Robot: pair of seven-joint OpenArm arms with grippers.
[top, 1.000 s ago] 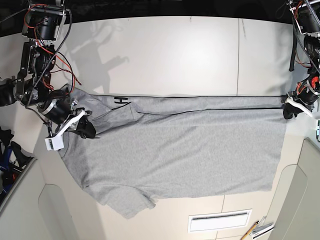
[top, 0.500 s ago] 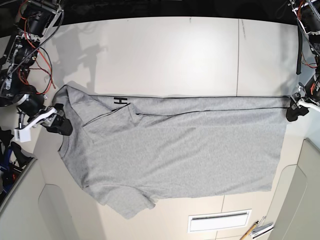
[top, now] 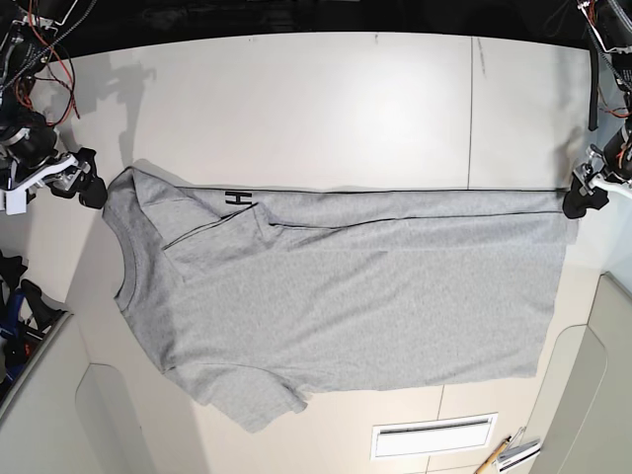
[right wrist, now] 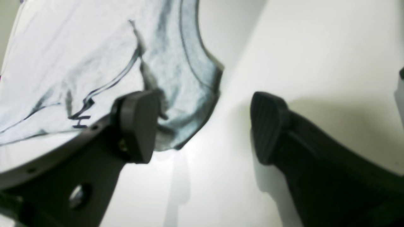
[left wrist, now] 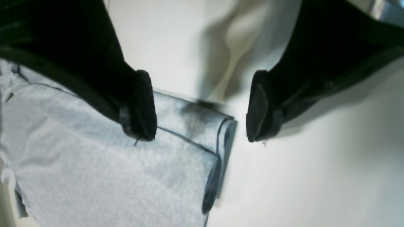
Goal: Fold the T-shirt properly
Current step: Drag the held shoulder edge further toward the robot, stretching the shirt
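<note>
Shirt [top: 365, 306] lies on the table [top: 326, 99], its far right corner at two o'clock beneath the parted left gripper [left wrist: 202, 108]; we find the right gripper [right wrist: 205, 129] spread beside its ten o'clock corner.

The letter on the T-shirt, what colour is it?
The letter is black, on grey cloth. The base view shows it best.

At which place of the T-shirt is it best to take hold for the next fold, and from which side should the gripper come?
Probably the far corner of the T-shirt near the left gripper, taken from above and outside. The folded edges end there in stacked layers, so one jaw might slide under, the other over.
</note>
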